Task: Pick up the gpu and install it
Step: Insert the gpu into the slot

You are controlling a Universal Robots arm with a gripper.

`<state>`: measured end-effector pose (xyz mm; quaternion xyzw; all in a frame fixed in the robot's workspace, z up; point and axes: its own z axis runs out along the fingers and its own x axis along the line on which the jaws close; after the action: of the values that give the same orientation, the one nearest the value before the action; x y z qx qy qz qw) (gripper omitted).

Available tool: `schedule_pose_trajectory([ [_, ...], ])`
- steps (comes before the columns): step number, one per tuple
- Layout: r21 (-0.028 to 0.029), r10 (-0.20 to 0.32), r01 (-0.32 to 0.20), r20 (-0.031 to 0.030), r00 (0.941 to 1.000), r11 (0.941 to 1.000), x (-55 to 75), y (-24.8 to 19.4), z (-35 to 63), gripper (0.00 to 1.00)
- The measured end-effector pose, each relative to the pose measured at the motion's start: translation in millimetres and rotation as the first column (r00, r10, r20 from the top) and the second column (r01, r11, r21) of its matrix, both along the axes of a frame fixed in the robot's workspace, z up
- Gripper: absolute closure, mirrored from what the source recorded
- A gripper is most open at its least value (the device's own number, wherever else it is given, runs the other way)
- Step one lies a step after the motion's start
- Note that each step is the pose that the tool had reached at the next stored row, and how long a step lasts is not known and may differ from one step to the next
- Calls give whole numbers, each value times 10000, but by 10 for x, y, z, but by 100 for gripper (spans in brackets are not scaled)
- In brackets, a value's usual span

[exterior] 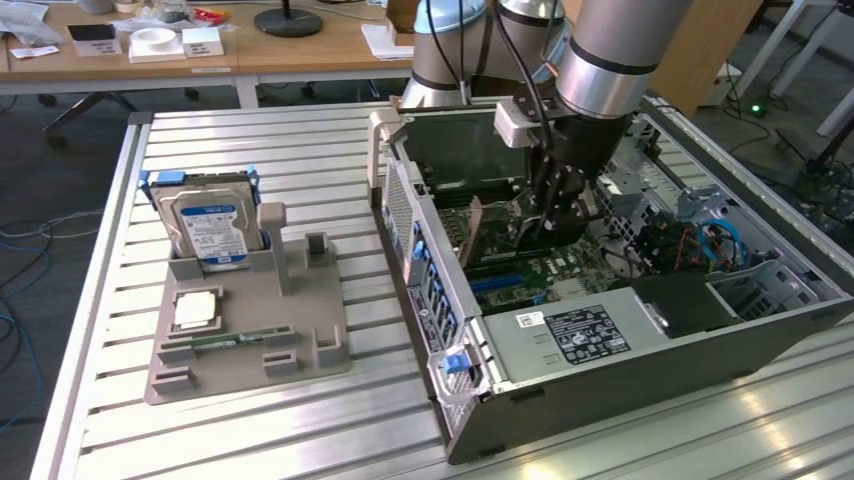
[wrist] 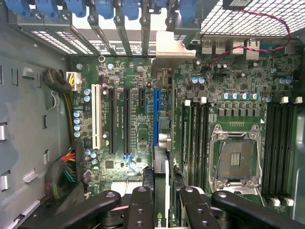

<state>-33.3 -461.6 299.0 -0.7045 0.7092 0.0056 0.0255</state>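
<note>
My gripper [exterior: 554,215] reaches down inside the open computer case [exterior: 414,250]. It is shut on the gpu [wrist: 162,143], a thin dark card that the wrist view shows edge-on between the black fingers [wrist: 141,202]. The card's silvery bracket [wrist: 174,47] points toward the slot openings in the case's rear wall. The card hangs over the motherboard [wrist: 128,81], right beside the long blue slot [wrist: 156,114]; I cannot tell whether its edge touches the slot. In the exterior view the gpu [exterior: 531,228] is a dark slab under the wrist.
A grey holder [exterior: 300,350] on the slatted table carries a hard drive [exterior: 211,225], a processor [exterior: 198,308] and a green memory stick [exterior: 227,340]. Inside the case are the processor socket [wrist: 236,160], memory slots [wrist: 195,138], cable bundles [wrist: 64,171] and blue bracket clips [wrist: 105,7].
</note>
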Motion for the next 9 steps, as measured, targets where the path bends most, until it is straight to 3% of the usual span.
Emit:
schedule_pose_trajectory([
  [9, 1, 4, -4, -2, 10000, 10000, -36, -4, -64, 74],
])
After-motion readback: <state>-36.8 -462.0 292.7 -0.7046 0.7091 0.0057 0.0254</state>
